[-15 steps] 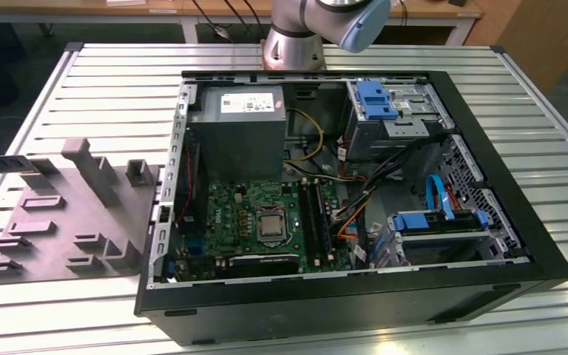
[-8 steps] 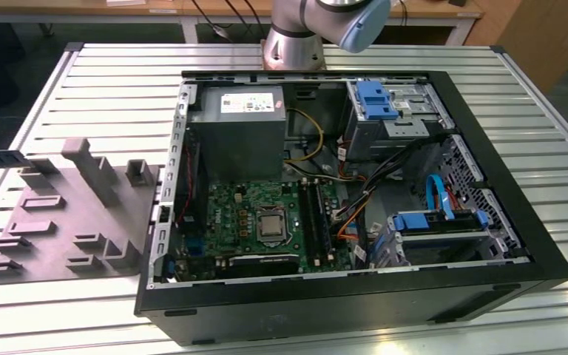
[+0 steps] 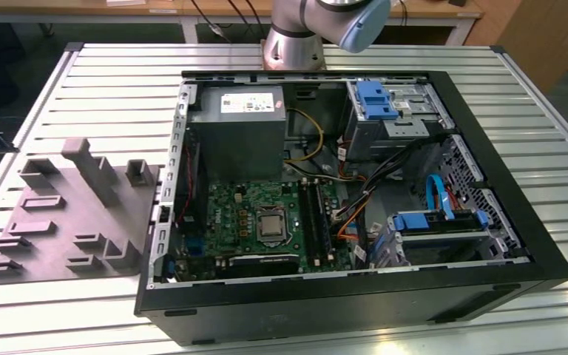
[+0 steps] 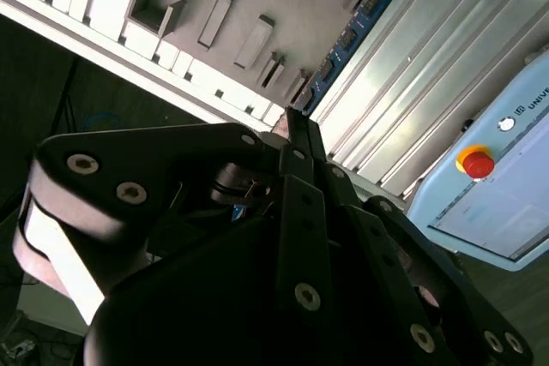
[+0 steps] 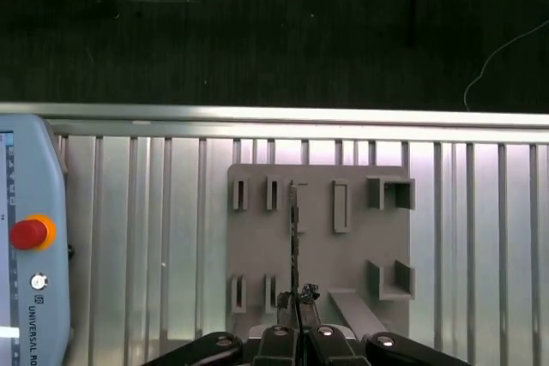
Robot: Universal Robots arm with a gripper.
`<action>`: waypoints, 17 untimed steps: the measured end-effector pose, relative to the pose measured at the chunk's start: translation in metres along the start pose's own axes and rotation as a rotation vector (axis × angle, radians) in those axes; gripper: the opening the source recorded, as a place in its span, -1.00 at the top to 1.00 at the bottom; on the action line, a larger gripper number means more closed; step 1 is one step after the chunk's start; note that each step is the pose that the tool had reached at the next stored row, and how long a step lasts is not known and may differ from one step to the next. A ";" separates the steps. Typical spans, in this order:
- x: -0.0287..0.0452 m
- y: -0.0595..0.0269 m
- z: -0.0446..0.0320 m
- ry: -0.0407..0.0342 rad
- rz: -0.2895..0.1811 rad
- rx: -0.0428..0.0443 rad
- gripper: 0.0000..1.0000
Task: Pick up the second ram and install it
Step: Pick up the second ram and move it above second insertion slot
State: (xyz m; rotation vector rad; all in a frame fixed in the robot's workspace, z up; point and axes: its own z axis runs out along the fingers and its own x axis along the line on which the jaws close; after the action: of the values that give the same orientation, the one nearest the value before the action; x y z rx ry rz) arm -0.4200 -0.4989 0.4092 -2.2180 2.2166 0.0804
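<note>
The claw (image 5: pixel 297 299) points down at the table (image 5: pixel 480 237), its fingers closed on one end of the second ram (image 5: pixel 294 229). It projects edge-on beyond the fingertips, over the grey holder tray (image 5: pixel 257 250); contact with the tray cannot be determined.

Open black computer case (image 3: pixel 363 310) stands on slatted metal tabletop (image 3: pixel 116 81). Grey moulded tray (image 3: pixel 67 222) lies just beside it, exterior view's left. Pendant (image 5: pixel 39 177) with red button (image 5: pixel 28 233) rests on tabletop.

Even overhead light, glare along the slatted table (image 5: pixel 154 212), dim floor (image 5: pixel 257 40)
</note>
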 end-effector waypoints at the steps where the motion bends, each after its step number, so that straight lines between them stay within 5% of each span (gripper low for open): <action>1: -0.0001 0.0001 -0.0031 0.0000 0.000 -0.0001 0.76; 10: -0.0003 -0.0005 -0.0058 0.0001 0.000 -0.0002 0.76; 17: -0.0002 -0.0164 -0.0061 0.0000 0.000 -0.0001 0.76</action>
State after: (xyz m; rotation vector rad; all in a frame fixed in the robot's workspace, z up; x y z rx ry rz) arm -0.4034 -0.4989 0.4148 -2.2181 2.2166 0.0805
